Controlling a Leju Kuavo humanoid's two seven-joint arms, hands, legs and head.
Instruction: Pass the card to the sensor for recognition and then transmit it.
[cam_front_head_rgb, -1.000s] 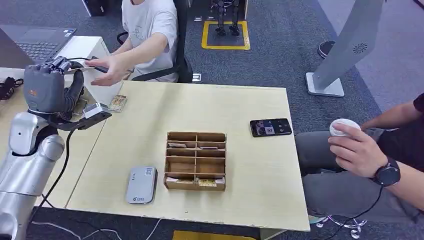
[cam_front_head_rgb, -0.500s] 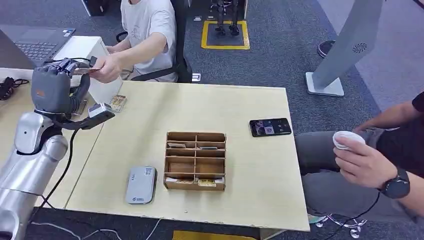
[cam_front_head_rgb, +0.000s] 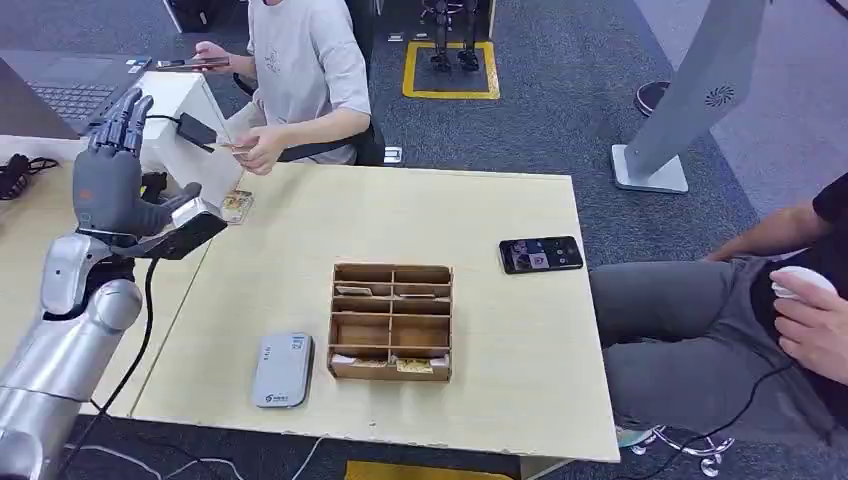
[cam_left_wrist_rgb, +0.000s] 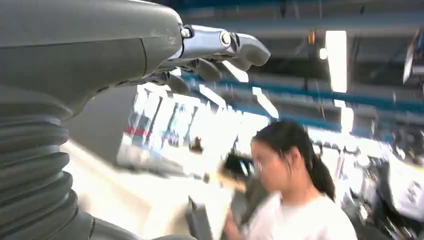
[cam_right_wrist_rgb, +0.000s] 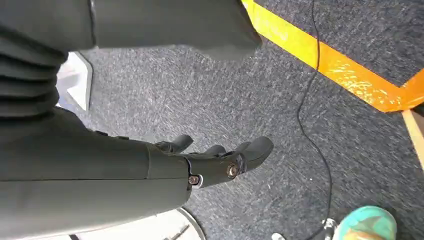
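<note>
Left robot hand (cam_front_head_rgb: 112, 175) is raised at 10 o'clock off the table (cam_front_head_rgb: 300, 225), fingers spread and holding nothing; the card (cam_front_head_rgb: 236, 148) sits pinched in a seated person's hand (cam_front_head_rgb: 258, 152) just beyond, so the handover looks complete. Right robot hand (cam_right_wrist_rgb: 220, 160) hangs over carpet, fingers loosely apart, holding nothing. No writing is legible on the sensor (cam_front_head_rgb: 282, 369) at 7 o'clock.

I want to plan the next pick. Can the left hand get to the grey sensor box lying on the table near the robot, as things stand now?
Probably yes. The left hand is raised, fingers apart and holding nothing, at the table's left edge. The grey sensor box lies flat on the same side, with bare table around it; the wooden organiser stands apart, beside it.
</note>
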